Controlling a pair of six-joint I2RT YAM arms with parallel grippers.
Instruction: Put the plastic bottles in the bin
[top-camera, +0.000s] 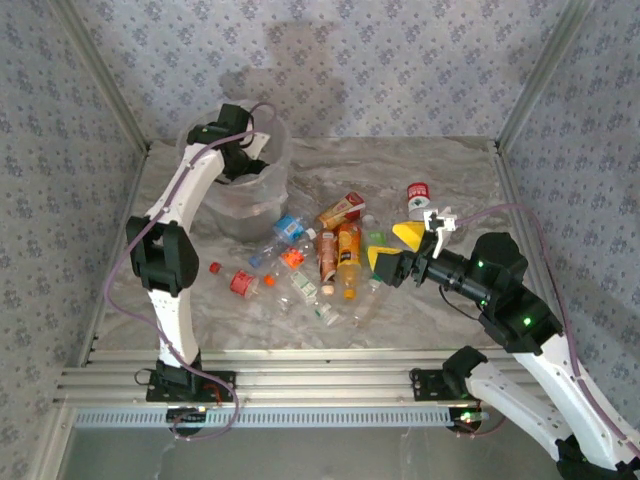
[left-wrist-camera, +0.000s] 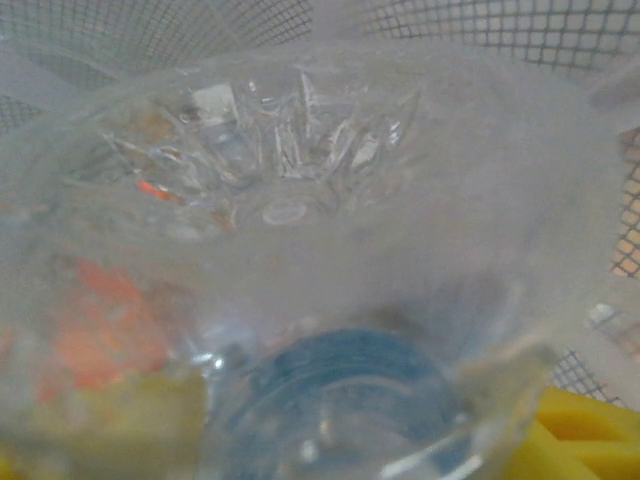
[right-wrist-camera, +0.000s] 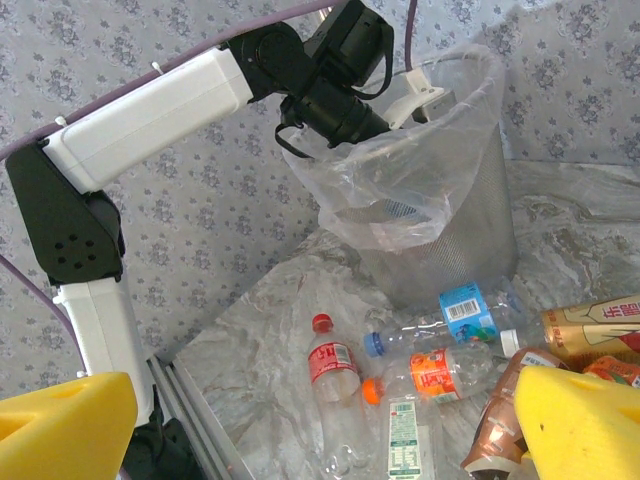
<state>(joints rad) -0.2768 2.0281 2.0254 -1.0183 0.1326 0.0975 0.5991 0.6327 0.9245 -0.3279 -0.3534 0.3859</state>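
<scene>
The bin, a pale bucket with a clear liner, stands at the far left of the table. My left gripper hangs down inside it. A clear bottle with a blue cap lies blurred between its yellow fingers, inside the bin's mesh wall. Several plastic bottles lie heaped mid-table: a red-labelled one, a blue-labelled one and an orange one. My right gripper hovers open at the heap's right edge with nothing between its fingers.
A red-and-white bottle stands apart at the back right. A red cap sits on the red-labelled bottle. Patterned walls close in the table on three sides, and a metal rail runs along the near edge.
</scene>
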